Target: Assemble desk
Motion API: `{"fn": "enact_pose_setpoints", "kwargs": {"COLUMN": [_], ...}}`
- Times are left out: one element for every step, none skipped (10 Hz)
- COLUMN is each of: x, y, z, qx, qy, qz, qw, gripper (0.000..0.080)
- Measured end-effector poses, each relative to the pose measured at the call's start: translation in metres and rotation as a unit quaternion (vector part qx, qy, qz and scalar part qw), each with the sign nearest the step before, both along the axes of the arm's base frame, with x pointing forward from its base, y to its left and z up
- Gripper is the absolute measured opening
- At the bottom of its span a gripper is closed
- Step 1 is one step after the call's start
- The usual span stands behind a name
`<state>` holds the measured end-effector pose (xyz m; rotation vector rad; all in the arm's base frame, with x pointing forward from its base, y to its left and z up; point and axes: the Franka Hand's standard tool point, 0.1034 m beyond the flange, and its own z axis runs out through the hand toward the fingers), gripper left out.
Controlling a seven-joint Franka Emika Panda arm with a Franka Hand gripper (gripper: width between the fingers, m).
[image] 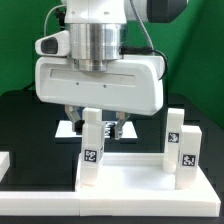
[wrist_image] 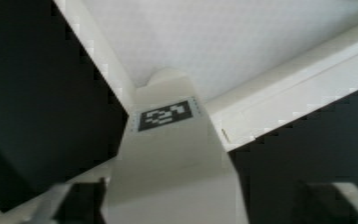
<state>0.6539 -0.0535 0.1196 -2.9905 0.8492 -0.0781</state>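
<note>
Exterior view: desk top (image: 130,185) lying flat at the table's (image: 15,110) near edge, four tagged white legs standing on it — one leg (image: 92,140) at centre front, one behind it, two more legs (image: 181,143) side by side toward the exterior view's right. Gripper (image: 96,120) lowered over the centre leg, fingers (wrist_image: 78,200) straddling it; whether pinching or merely spread around it, cannot tell. Wrist view: same leg (wrist_image: 172,160) rising between dark finger tips, rim of desk top behind. Big white gripper body blocking the table's far part.

four legs (image: 92,142), one desk top (image: 140,180)
</note>
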Motion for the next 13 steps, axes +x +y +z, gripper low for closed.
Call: {"fn": "enact_pose_setpoints", "kwargs": {"x": [-0.0001,-0.0007,-0.0009,-0.0010,-0.0016,-0.0023,-0.0027,-0.0016,-0.0026,-0.0027,-0.0030,-0.0029,-0.0029], "y": [-0.0017,-0.0038,-0.0043,-0.0065,-0.0098,-0.0088,-0.0058,-0.0037,-0.0053,-0.0057,-0.0054,-0.0054,-0.0051], "z": [0.0003,-0.0003,-0.0006,-0.0011,-0.0015,-0.0021,-0.0026,-0.0027,-0.0029,-0.0027,-0.0031,-0.0031,-0.0033], "qx": [0.000,0.001,0.003,0.007,0.011,0.025,0.042,0.059,0.070,0.071,0.070,0.069,0.069], "qy": [0.000,0.002,0.002,0.001,-0.001,0.002,0.006,0.008,0.009,0.009,0.009,0.009,0.009], "qz": [-0.019,-0.051,-0.094,-0.147,-0.223,-0.332,-0.422,-0.495,-0.536,-0.545,-0.537,-0.528,-0.526], "qw": [1.000,0.999,0.996,0.989,0.975,0.943,0.906,0.867,0.841,0.835,0.840,0.847,0.847], "gripper": [0.0397,0.0293,0.0293,0.0293,0.0293,0.0293,0.0293,0.0293,0.0294,0.0294,0.0294,0.0294,0.0476]}}
